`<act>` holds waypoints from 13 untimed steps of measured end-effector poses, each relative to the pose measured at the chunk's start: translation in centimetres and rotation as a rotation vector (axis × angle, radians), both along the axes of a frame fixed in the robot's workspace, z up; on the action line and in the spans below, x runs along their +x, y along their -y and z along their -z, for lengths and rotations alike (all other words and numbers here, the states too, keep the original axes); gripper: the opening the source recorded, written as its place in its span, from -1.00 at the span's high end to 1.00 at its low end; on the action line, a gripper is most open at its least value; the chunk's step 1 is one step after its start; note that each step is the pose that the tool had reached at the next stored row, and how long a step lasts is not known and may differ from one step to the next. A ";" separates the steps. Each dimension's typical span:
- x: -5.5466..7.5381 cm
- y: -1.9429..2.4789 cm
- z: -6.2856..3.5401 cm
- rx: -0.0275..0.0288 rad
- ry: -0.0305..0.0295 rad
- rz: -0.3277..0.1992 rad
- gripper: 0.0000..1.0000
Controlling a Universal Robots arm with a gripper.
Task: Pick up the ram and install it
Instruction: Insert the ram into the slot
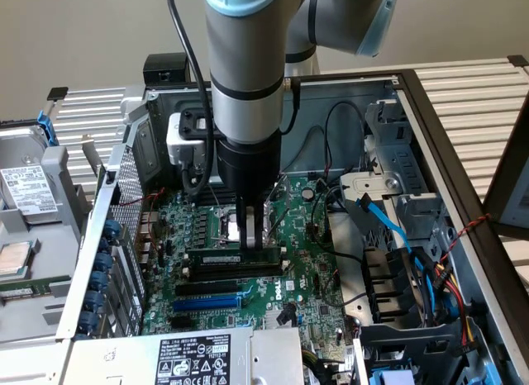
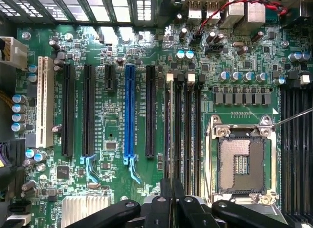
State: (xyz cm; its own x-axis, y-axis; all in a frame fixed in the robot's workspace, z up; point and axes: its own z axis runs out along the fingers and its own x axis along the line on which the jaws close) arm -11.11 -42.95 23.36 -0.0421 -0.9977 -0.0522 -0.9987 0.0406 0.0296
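Observation:
The ram (image 1: 223, 258), a long, thin, dark stick, stands on edge across the green motherboard (image 1: 306, 278), right at the black memory slots (image 1: 227, 284) beside the CPU socket (image 2: 242, 162). My gripper (image 1: 252, 236) comes straight down from the arm and is shut on the ram's upper edge near its middle. In the wrist view the gripper (image 2: 172, 201) has its fingers close together, and the ram (image 2: 172, 149) runs away from them as a thin dark line over a memory slot. I cannot tell whether the ram is seated in the slot or just above it.
The open computer case surrounds the board. A blue expansion slot (image 1: 207, 302) lies in front of the memory slots. On the exterior view's right are a drive cage (image 1: 397, 187) and blue and black cables (image 1: 388, 228). A labelled grey box (image 1: 194, 356) sits at the front.

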 end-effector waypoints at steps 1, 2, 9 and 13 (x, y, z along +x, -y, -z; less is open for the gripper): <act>0.0 0.00 0.05 0.0000 0.0016 0.000 0.74; 0.0 0.00 0.10 -0.0003 0.0027 0.000 0.74; -0.1 -0.01 0.22 -0.0005 0.0034 0.000 0.74; -0.2 -0.01 0.22 -0.0007 0.0033 0.000 0.74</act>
State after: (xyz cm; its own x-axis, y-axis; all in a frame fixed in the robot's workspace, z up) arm -11.28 -42.95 23.14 -0.0418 -0.9978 -0.0516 -0.9988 0.0405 0.0263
